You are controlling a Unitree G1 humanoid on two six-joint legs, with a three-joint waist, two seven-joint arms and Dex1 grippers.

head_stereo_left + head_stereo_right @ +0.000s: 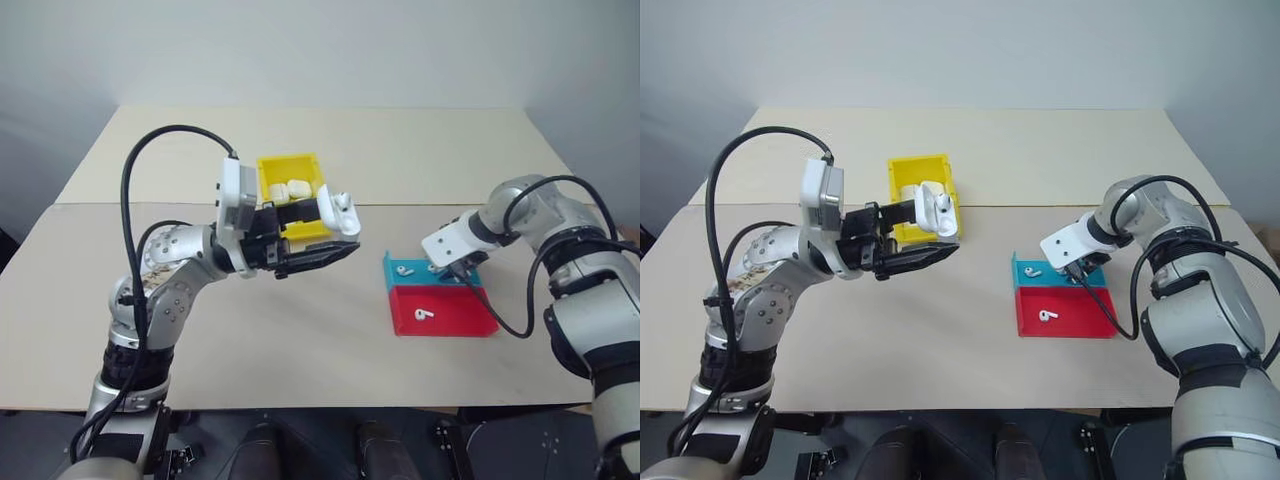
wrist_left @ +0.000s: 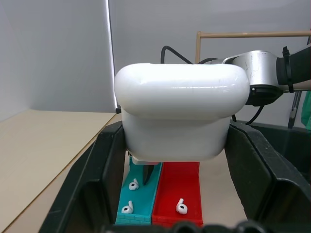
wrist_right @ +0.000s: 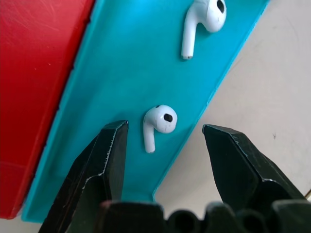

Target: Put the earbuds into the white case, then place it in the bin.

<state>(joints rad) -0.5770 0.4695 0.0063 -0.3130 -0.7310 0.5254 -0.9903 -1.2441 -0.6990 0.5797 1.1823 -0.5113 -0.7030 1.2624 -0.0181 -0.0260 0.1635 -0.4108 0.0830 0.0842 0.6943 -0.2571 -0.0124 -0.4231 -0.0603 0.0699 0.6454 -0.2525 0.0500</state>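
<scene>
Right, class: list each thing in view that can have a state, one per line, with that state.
White case: lid open, held off the table.
Left gripper: fingers shut on the case.
Right gripper: fingers open around an earbud in the teal tray.
Yellow bin: holds white items.

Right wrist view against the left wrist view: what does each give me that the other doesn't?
Right wrist view only: the right hand open over the teal tray, its fingers either side of one earbud, a second earbud farther along.

Left wrist view only: the case, lid open, clamped in the left hand, the right arm behind it, and a third earbud on the red tray.

Both: the teal and red trays side by side on the table, two earbuds on the teal.
</scene>
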